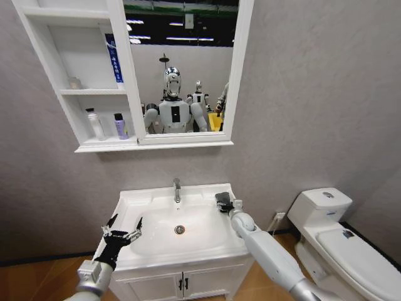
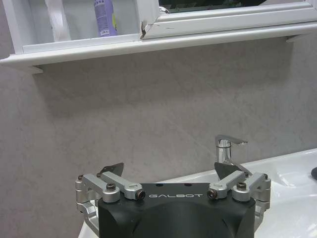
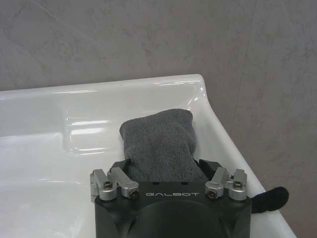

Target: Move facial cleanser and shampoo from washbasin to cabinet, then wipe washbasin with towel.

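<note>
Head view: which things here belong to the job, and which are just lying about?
Job:
- washbasin
- cabinet
- towel, on the basin's back corner, at the right end effector
- white bottle and purple bottle, on the lowest shelf
- left end effector, open

Lying about:
- toilet
- mirror
- small jar

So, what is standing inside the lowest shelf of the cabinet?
On the cabinet's lowest shelf stand a white bottle and a purple bottle, upright and apart. The frame hides the shelf's right end.
</note>
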Controlling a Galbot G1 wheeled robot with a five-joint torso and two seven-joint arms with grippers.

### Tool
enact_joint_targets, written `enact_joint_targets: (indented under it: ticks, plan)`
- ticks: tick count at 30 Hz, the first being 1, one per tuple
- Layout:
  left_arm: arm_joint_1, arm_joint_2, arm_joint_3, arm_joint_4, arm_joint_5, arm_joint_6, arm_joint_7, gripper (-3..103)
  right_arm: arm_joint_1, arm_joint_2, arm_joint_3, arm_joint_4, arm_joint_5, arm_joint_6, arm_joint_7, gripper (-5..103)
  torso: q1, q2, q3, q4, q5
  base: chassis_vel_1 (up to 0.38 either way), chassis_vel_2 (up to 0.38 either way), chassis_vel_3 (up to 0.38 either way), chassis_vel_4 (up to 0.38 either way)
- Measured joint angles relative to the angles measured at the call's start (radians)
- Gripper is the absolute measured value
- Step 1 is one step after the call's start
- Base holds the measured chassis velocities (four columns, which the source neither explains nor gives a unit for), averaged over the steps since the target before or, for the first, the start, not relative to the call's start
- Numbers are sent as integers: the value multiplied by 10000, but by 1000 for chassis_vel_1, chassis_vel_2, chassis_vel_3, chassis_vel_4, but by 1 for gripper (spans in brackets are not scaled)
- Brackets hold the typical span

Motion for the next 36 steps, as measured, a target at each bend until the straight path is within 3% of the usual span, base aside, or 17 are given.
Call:
enact_joint_targets:
  ticks: [5, 6, 8, 14, 15, 19, 24, 28, 30, 31, 34, 36]
  plan:
    - [-1, 0, 0, 0, 0, 0, 0, 100, -17, -164, -7, 7, -114, 104, -86, 65, 0, 0, -1, 0, 0, 0, 0, 0, 0]
    - [0, 0, 0, 0, 0, 0, 0, 100, 1, -201, -19, 12, -126, 107, -92, 54, 0, 0, 0, -1, 0, 0, 0, 0, 0]
    - [0, 0, 0, 1, 0, 0, 0, 100, 31, -223, -35, 21, -124, 106, -93, 54, 0, 0, 0, -1, 0, 0, 0, 0, 0]
    - [0, 0, 0, 0, 0, 0, 0, 100, 114, -175, -139, 137, -92, 156, -107, 27, 0, 0, 0, -3, 0, 0, 0, 0, 0]
    - [0, 0, 0, 0, 0, 0, 0, 100, 114, -175, -139, 137, -92, 156, -107, 27, 0, 0, 0, -3, 0, 0, 0, 0, 0]
    - [0, -1, 0, 0, 0, 0, 0, 100, -7, -361, -238, 656, -78, 530, -729, 11, 1, 0, 0, 0, -1, 0, 0, 0, 0]
    - [-1, -1, 1, 1, 0, 0, 2, 100, -301, -666, -800, 1746, 57, 890, -1076, 7, 0, 0, -1, -4, -6, 0, 0, 0, 0]
    - [-1, -1, 1, 0, 0, 0, 1, 100, -770, -439, -1590, 3001, 160, 502, -185, 7, 0, 0, -1, -2, -5, 0, 0, 0, 0]
    - [-1, -1, 1, 0, 1, 0, 0, 100, -917, -113, -2078, 3438, 642, -35, 875, 7, 0, 0, -1, 2, 0, 0, 0, 0, 0]
    - [-1, -1, 1, 1, 0, 0, 1, 100, -946, 14, -2339, 3507, 793, -237, 1326, 7, 0, 1, -1, 1, -3, 0, 0, 0, 0]
    - [0, -1, 1, 0, 1, 0, 0, 100, -958, 133, -2597, 3486, 858, -359, 1733, 7, 0, 0, 0, 1, -2, 0, 0, 0, 0]
    - [-1, -1, 1, 1, 0, -1, 0, 100, -918, 411, -2930, 3173, 1330, -501, 2521, 7, 0, 0, -1, -2, -3, 0, 0, 0, 0]
